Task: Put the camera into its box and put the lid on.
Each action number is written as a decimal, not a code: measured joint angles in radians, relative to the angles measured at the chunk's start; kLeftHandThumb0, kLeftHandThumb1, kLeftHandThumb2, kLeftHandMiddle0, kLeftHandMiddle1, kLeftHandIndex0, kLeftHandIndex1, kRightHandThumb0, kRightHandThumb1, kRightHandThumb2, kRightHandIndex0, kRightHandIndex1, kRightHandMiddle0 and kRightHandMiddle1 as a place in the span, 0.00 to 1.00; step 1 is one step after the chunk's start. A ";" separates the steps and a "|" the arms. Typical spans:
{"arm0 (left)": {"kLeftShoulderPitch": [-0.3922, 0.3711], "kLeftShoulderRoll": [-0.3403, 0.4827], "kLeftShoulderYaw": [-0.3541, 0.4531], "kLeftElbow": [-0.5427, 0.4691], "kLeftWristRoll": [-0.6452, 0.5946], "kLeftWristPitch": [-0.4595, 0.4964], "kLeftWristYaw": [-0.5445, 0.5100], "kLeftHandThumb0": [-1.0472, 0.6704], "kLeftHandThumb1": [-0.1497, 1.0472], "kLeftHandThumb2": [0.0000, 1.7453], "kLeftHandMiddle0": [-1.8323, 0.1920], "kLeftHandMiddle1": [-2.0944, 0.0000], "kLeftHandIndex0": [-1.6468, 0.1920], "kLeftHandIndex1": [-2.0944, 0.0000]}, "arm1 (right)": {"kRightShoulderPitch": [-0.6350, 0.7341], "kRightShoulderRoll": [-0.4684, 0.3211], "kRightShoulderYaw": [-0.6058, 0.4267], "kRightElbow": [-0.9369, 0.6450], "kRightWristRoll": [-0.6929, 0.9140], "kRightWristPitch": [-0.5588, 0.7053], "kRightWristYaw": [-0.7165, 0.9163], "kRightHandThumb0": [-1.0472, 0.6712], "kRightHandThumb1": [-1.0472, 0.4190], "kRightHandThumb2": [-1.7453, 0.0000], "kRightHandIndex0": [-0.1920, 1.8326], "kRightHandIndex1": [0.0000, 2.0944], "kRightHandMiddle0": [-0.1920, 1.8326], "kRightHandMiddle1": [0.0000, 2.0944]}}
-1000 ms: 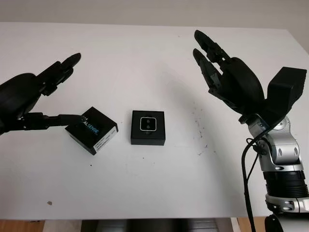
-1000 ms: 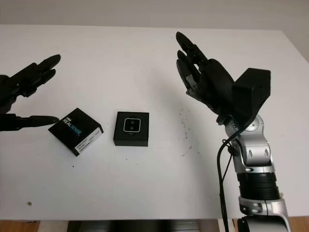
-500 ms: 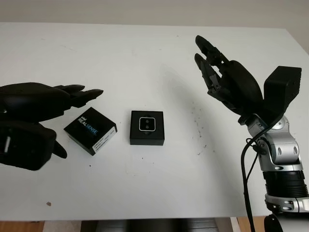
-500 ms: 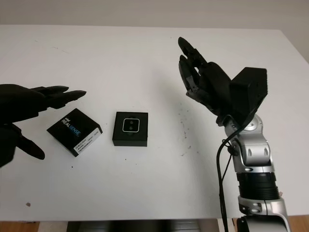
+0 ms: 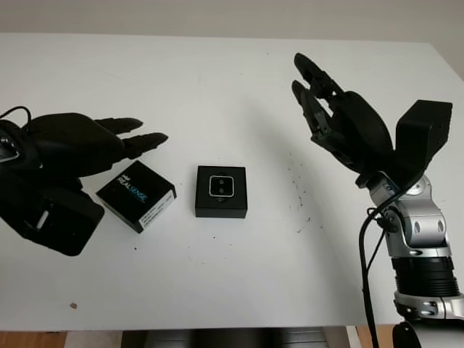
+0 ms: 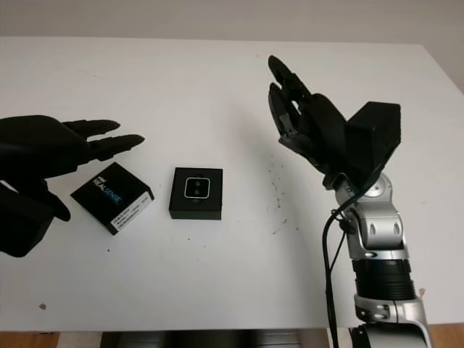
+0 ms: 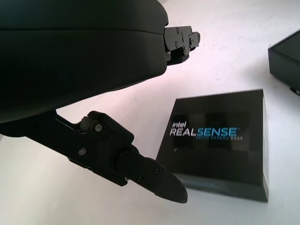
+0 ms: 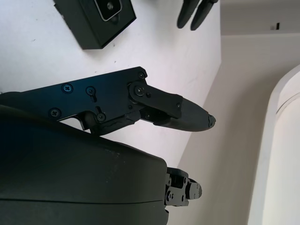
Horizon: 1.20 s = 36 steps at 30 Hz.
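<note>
On the near left of the white table (image 5: 232, 290), the left hand (image 5: 69, 148) hovers open and holds nothing, its fingertips (image 5: 148, 139) reaching just over the back corner of the lid (image 5: 137, 195). That lid, a black square printed with "REALSENSE", lies turned at an angle on the tabletop, apart from the box. Just to its right sits the box (image 5: 221, 191), a black open tray squared to the table edge, with the camera (image 5: 221, 186) already seated in its middle, lens side up. Small dark specks mark the table to the right of the box. Farther right, the right hand (image 5: 341, 119) is raised above the table, open and empty, fingers pointing toward the far edge.
</note>
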 measured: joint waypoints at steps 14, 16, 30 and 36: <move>-0.018 -0.047 -0.020 0.041 -0.065 0.019 -0.099 0.31 0.80 0.03 0.95 0.97 0.96 0.97 | 0.028 0.005 0.012 -0.002 -0.051 -0.079 -0.002 0.26 0.00 0.67 0.07 0.03 0.06 0.05; -0.018 -0.047 -0.022 0.036 -0.068 0.018 -0.117 0.31 0.80 0.03 0.94 0.97 0.95 0.97 | 0.028 0.005 0.012 -0.002 -0.051 -0.089 0.000 0.26 0.00 0.67 0.08 0.03 0.06 0.05; -0.015 -0.041 -0.025 0.019 -0.016 0.009 -0.138 0.37 0.80 0.03 0.93 0.97 0.93 0.97 | 0.028 0.003 0.016 0.001 -0.065 -0.094 0.005 0.25 0.00 0.66 0.08 0.03 0.06 0.05; -0.001 -0.043 -0.025 0.020 0.024 -0.013 -0.064 0.44 0.80 0.03 0.89 0.96 0.89 0.95 | 0.040 -0.008 0.023 -0.018 -0.083 -0.073 0.029 0.24 0.00 0.66 0.07 0.02 0.06 0.05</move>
